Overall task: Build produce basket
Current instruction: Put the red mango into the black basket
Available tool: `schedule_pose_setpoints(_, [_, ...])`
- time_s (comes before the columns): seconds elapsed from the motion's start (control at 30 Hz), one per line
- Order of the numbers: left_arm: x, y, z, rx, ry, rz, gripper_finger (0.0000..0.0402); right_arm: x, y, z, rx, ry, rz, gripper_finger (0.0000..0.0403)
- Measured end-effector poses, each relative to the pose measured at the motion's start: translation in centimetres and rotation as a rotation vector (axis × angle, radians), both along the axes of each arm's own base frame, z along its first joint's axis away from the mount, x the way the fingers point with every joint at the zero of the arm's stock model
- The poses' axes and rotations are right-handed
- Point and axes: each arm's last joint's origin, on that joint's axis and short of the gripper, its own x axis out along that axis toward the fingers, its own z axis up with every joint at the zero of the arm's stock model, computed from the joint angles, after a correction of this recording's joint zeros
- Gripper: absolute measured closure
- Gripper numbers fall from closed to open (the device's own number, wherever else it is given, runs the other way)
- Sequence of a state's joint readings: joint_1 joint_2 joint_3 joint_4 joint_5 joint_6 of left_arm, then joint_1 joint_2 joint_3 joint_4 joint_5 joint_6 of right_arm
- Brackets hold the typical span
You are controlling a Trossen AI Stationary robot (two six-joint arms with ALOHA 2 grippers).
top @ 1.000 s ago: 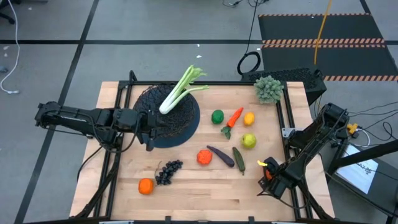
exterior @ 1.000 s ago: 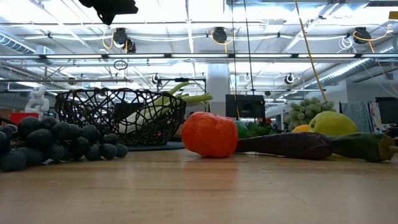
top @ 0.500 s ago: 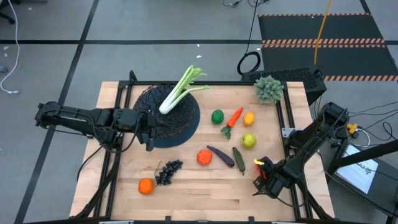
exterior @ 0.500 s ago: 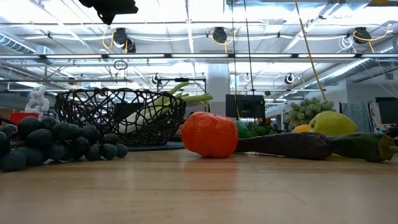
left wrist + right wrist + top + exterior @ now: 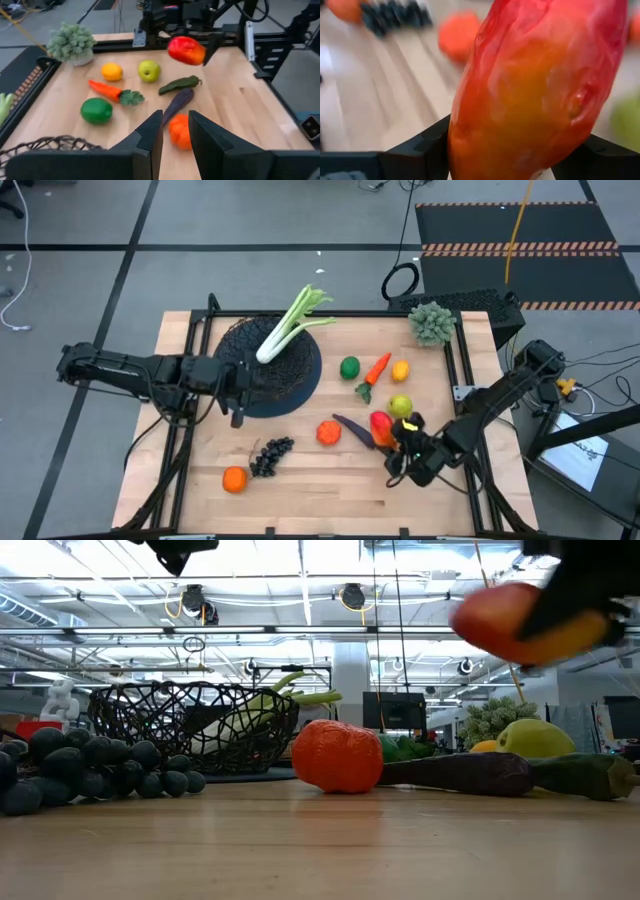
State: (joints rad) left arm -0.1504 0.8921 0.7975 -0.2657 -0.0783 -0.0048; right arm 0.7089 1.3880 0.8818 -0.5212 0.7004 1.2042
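Red-yellow mango, black wire basket, purple eggplant, green apple

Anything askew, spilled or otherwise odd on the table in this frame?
Only the leafy stalk: it lies slanted across the basket, its top sticking out past the rim rather than sitting inside. The mango is off the table, but gripped in the right gripper. The left gripper sits at the basket's edge. Nothing spilled.

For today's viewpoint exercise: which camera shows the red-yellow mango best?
The right wrist view: the mango fills it, clamped in the right gripper. The left wrist view shows it whole but distant, the low view blurred, the high view tiny.
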Motion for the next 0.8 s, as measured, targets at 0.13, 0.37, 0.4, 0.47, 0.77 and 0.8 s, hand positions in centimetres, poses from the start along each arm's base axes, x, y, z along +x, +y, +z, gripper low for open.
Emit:
schedule_pose_setpoints(0.13, [0.5,-0.7,0.1,-0.001,-0.03,-0.033,0.029,2.3,-0.8,1.1,-0.162,-0.109,0.085,0.015])
schedule_pose_setpoints(0.37, [2.1,-2.0,-0.1,0.027,-0.081,-0.12,0.0211,5.7,-1.8,3.9,-0.399,-0.305,0.231,0.0149])
schedule_pose_setpoints(0.4, [2.5,-2.1,-0.1,0.028,-0.098,-0.118,0.0199,5.9,-2.0,4.3,-0.443,-0.318,0.249,0.0149])
schedule_pose_setpoints(0.47, [3.2,-2.2,-0.2,0.036,-0.125,-0.117,0.0176,6.4,-2.3,4.9,-0.528,-0.346,0.278,0.0149])
schedule_pose_setpoints(0.77, [6.8,-2.8,-0.9,0.001,-0.27,-0.049,0.0079,8.0,-4.2,6.3,-0.652,-0.429,0.41,0.0149])
schedule_pose_setpoints(0.8, [7.2,-2.9,-1.1,-0.008,-0.28,-0.045,0.0067,8.1,-4.5,6.3,-0.628,-0.441,0.432,0.0149])
